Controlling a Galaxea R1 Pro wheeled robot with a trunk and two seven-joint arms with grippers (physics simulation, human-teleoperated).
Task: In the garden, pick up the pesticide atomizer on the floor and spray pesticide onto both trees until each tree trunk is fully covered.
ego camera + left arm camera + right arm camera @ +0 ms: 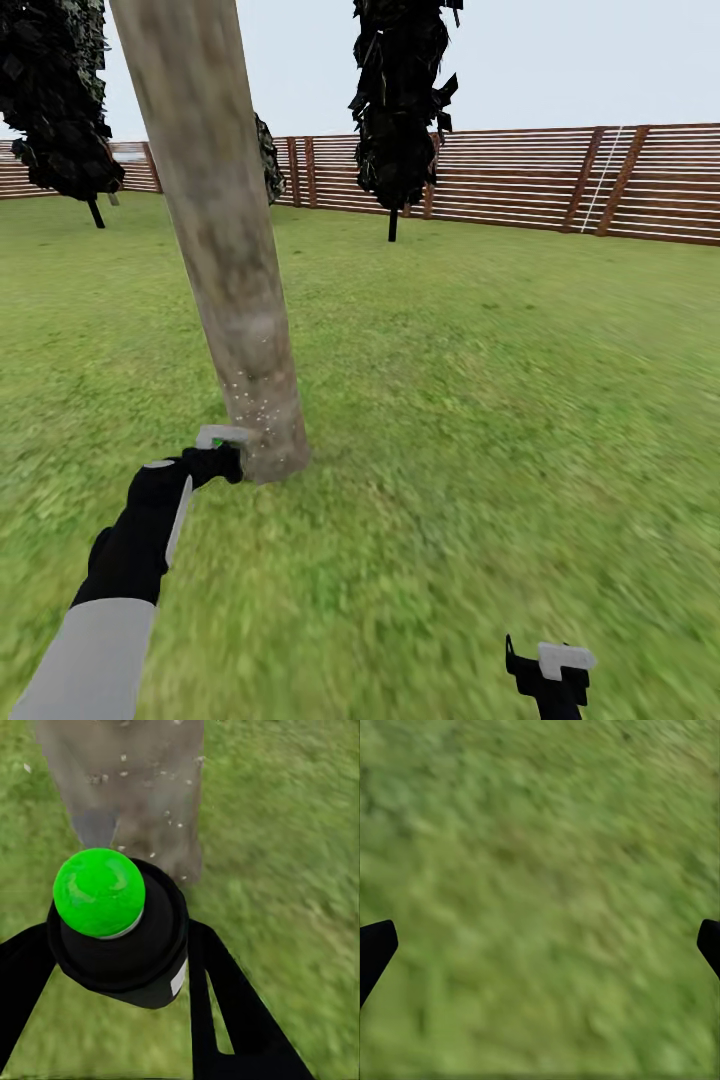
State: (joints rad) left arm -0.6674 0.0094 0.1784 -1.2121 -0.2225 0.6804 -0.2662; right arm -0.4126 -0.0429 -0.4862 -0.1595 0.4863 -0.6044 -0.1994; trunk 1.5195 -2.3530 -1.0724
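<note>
Green-capped and black, the pesticide atomizer [120, 934] is clamped between the left gripper's [215, 462] fingers at lower left of the head view, just beside the speckled tree trunk [225, 240]. Over lawn [540, 870], the right gripper's [552, 672] fingers are held apart.
</note>
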